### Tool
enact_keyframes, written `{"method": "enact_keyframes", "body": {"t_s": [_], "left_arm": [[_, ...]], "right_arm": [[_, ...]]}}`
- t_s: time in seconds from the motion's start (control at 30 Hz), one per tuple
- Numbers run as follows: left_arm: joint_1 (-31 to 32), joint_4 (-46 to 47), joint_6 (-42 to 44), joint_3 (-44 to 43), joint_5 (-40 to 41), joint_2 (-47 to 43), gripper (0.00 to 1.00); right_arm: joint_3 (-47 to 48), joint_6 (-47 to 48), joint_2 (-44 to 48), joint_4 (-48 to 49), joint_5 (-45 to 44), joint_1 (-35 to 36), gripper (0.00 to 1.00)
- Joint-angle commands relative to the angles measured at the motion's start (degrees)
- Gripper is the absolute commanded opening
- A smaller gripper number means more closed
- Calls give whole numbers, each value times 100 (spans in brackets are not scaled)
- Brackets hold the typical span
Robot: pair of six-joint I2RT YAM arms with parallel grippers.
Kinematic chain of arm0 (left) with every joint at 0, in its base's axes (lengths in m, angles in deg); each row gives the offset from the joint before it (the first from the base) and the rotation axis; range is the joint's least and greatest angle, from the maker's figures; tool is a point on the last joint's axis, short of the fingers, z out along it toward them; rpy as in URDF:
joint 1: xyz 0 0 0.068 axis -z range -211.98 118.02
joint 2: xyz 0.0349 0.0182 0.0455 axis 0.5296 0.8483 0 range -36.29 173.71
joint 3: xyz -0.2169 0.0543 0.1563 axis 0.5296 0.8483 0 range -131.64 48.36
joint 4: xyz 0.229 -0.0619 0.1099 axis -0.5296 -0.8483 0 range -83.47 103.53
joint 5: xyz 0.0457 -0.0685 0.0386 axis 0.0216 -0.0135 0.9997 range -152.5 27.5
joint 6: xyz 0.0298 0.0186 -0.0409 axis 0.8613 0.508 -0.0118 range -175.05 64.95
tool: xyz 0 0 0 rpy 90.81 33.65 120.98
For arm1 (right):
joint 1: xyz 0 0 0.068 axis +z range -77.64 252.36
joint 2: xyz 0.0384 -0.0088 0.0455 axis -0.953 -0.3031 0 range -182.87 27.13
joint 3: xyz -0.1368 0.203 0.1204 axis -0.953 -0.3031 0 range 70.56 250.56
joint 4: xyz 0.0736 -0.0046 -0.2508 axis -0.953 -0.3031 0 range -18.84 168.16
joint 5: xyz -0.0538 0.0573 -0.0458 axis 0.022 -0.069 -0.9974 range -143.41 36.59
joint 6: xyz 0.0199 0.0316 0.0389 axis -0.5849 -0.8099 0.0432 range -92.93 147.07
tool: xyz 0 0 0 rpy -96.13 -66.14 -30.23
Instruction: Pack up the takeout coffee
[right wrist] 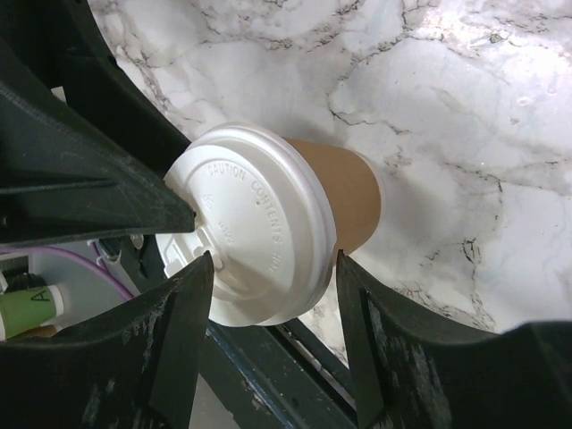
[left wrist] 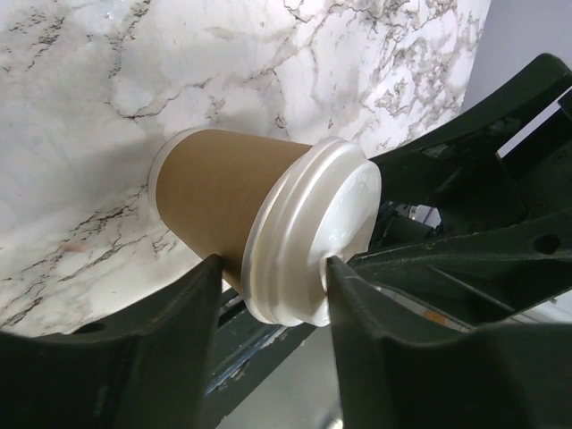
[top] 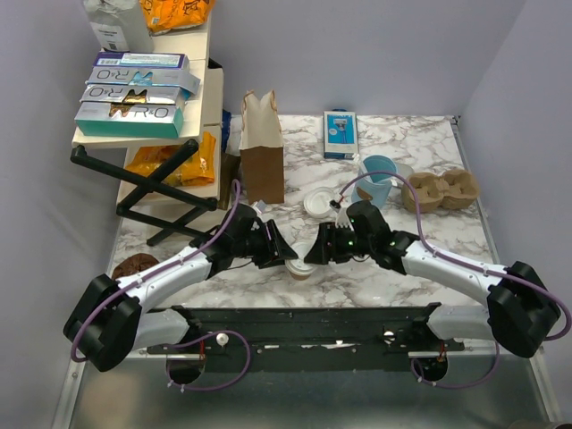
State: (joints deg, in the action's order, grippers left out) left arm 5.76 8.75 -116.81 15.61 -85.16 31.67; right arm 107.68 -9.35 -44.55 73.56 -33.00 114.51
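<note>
The takeout coffee [top: 300, 268], a tan paper cup [left wrist: 214, 192] with a white lid [left wrist: 313, 241], stands on the marble table between my two arms. My left gripper [top: 288, 256] comes in from the left. In the left wrist view its gripper [left wrist: 271, 264] is closing on the cup's top, one finger under the lid's rim and the other against the lid's face. My right gripper [top: 313, 253] faces it from the right. In the right wrist view this gripper [right wrist: 273, 257] stands open, closely flanking the lid [right wrist: 250, 232].
A loose white lid [top: 319, 204] lies behind the grippers. Further back stand a brown paper bag [top: 262, 147], a light-blue mug [top: 377, 179], a pulp cup carrier [top: 447, 189] and a blue box [top: 340, 134]. A shelf with boxes [top: 134, 94] fills the left.
</note>
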Motion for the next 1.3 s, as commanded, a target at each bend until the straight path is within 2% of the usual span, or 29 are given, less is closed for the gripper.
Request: {"method": "enact_keyframes", "body": {"t_s": [0.0, 0.27, 0.5, 0.63, 0.77, 0.93, 0.97, 1.27], "left_arm": [[32, 126, -12, 58, 77, -134, 52], [32, 126, 6, 120, 121, -126, 52], [32, -270, 146, 190, 569, -125, 50], [23, -68, 85, 374, 631, -38, 48], [-20, 187, -20, 585, 578, 199, 40], [-30, 179, -64, 717, 674, 489, 33], [-29, 109, -65, 709, 718, 525, 33], [-29, -674, -38, 586, 1035, 463, 34]], "right_arm": [[155, 21, -4, -67, -116, 91, 66], [348, -14, -311, -172, -317, 258, 66], [235, -145, -408, -463, -1152, 267, 64], [94, -373, -584, -428, -1293, 267, 59], [-91, -462, -707, -270, -1477, 267, 47], [-293, -655, -874, -278, -1759, 232, 41], [-407, -725, -935, -278, -1785, 197, 37], [-812, -1051, -1463, 46, -1276, -216, 36]]}}
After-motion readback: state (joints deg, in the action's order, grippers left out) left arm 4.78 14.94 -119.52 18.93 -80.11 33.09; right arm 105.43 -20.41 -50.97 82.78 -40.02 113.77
